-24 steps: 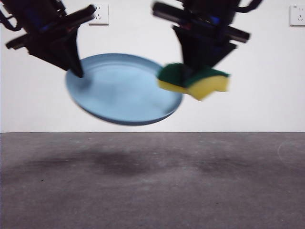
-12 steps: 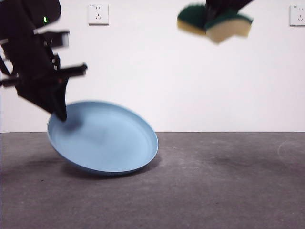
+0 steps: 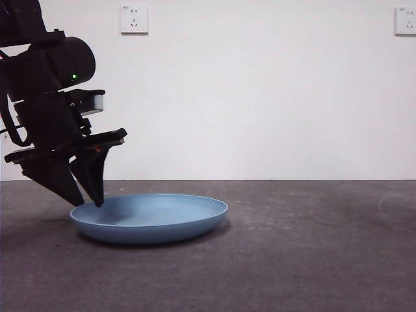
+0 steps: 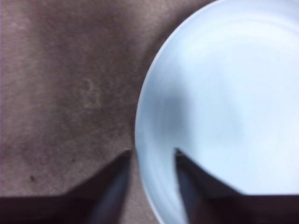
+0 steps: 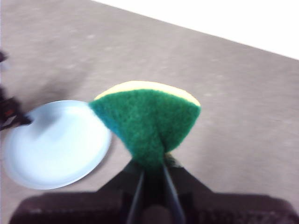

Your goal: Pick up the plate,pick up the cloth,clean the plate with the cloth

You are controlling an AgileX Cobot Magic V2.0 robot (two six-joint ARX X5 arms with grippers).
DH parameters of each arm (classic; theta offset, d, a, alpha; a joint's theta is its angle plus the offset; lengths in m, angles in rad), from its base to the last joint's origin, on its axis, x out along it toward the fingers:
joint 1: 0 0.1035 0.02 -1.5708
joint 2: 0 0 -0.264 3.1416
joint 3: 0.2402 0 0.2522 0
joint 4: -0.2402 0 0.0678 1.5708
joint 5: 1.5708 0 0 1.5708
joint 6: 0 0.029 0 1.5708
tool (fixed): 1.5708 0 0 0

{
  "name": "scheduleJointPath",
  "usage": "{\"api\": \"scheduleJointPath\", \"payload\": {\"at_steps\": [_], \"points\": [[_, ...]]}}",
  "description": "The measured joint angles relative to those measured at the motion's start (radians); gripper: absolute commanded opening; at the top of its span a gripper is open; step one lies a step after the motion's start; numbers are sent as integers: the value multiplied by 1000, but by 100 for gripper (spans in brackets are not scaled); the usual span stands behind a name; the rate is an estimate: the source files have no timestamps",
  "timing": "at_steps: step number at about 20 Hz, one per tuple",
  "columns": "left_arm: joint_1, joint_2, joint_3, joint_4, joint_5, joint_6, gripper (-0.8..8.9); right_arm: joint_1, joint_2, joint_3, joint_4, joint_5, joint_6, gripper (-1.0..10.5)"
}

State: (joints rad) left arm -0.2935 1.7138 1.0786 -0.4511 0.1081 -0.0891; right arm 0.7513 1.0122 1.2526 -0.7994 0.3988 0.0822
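At lower left of the front view, the wide, shallow, round light-blue matte plate (image 3: 151, 218) lies flat on the dark grey table surface (image 3: 299, 253), its rim at the left edge straddled by the left gripper (image 3: 90, 203). The left wrist view shows the plate (image 4: 219, 107) with one black jaw outside the rim and the other over the inner surface; a gap is visible between them, so the jaws stand parted around the rim and no firm pinch can be confirmed. The right gripper (image 5: 152, 175) does not appear in the front view; its own wrist view shows it raised well above the table, jaws closed on the folded wavy-sided sponge, yellow foam with dark green scouring layer (image 5: 148, 122), with the plate (image 5: 56, 142) at lower left of that frame, well apart from it. Judged step: setting the plate down and letting go. Procedure: spread the jaws fully clear of the rim before lifting, withdraw straight upward to avoid tipping the plate, and keep the sponge clamped until it is over a clear part of the table. Limitations: the left wrist view crops the far side of the plate; the sponge's yellow body is largely concealed behind the green layer; motion blur softens both wrist views; rim contact cannot be resolved.
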Motion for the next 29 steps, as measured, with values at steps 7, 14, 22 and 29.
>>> {"api": "scheduleJointPath", "payload": {"at_steps": [7, 14, 22, 29], "points": [[-17, -41, 0, -94, 114, 1, 391, -33, 94, 0, 83, 24, 0, -16], [-31, -244, 0, -150, 124, 1, 391, -75, 252, 0, 92, 20, 0, -16], [-46, -612, 0, -222, 129, -8, 390, -216, 517, 0, 147, -256, 0, -16], [-46, -834, 0, -348, 131, -17, 377, -329, 776, 0, 219, -423, 0, -16]]}}
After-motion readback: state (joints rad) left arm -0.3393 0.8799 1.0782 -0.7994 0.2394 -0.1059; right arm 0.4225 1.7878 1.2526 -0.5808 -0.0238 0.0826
